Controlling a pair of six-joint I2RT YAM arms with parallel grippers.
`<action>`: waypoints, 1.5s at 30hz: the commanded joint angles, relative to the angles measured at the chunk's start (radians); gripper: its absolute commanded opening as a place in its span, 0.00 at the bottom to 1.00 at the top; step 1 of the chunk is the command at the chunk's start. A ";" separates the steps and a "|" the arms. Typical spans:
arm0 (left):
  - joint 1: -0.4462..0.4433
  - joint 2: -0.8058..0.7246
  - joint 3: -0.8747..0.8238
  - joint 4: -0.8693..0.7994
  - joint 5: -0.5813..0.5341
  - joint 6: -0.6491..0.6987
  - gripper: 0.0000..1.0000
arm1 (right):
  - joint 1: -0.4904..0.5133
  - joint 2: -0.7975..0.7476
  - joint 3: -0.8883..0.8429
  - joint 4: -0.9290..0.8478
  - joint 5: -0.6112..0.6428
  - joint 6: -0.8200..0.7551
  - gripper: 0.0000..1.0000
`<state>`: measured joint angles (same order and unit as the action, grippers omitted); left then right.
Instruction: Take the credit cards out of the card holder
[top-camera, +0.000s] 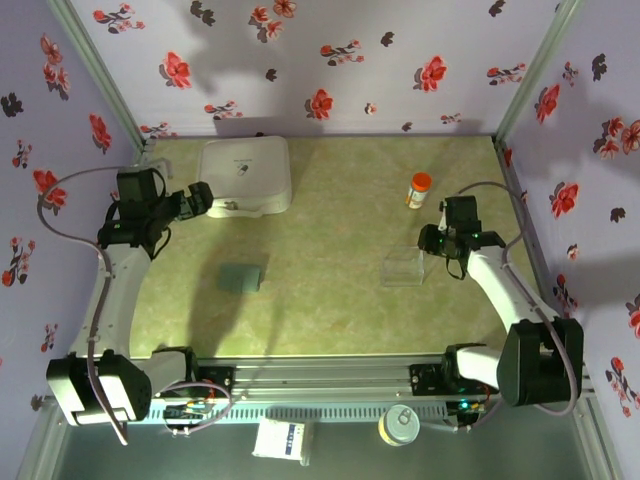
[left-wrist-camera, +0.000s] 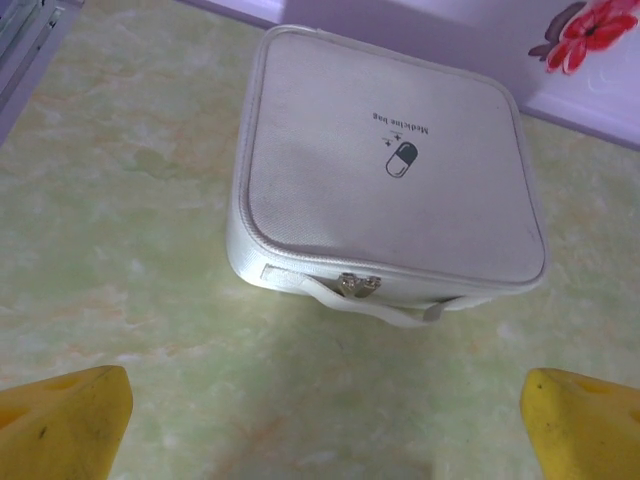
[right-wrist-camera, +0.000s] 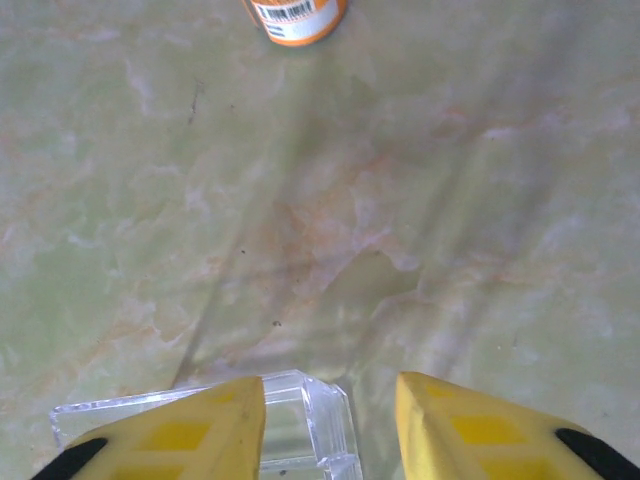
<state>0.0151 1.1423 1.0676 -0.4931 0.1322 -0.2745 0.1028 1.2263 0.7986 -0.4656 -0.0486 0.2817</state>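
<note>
The card holder (top-camera: 240, 277) is a small grey-blue wallet lying flat and closed on the table, left of centre. The credit cards are hidden. My left gripper (top-camera: 203, 195) hovers well behind the card holder, by the front of the white box, open with bare table between its yellow fingers (left-wrist-camera: 70, 420). My right gripper (top-camera: 432, 240) is far to the right at the clear tray. Its jaws stand part-way in, with the tray's corner (right-wrist-camera: 325, 420) between them. One finger (right-wrist-camera: 200, 430) overlaps the tray and the other stands apart from it.
A white zipped box (top-camera: 246, 173) printed with a pill sign (left-wrist-camera: 400, 160) sits at the back left. An orange-capped pill bottle (top-camera: 419, 189) stands behind the clear tray (top-camera: 404, 268). Flowered walls enclose the table on three sides.
</note>
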 joint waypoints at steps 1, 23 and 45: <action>0.004 0.018 -0.021 -0.069 0.017 0.072 1.00 | 0.006 0.026 0.020 -0.052 -0.017 0.004 0.37; 0.032 0.014 -0.051 -0.053 0.017 0.086 1.00 | 0.020 0.132 0.001 0.000 -0.088 0.013 0.20; 0.032 0.026 -0.049 -0.061 0.021 0.078 1.00 | 0.048 0.165 0.013 -0.018 -0.029 0.009 0.15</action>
<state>0.0395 1.1603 1.0271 -0.5438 0.1356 -0.2031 0.1390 1.3781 0.7986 -0.4763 -0.1024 0.2855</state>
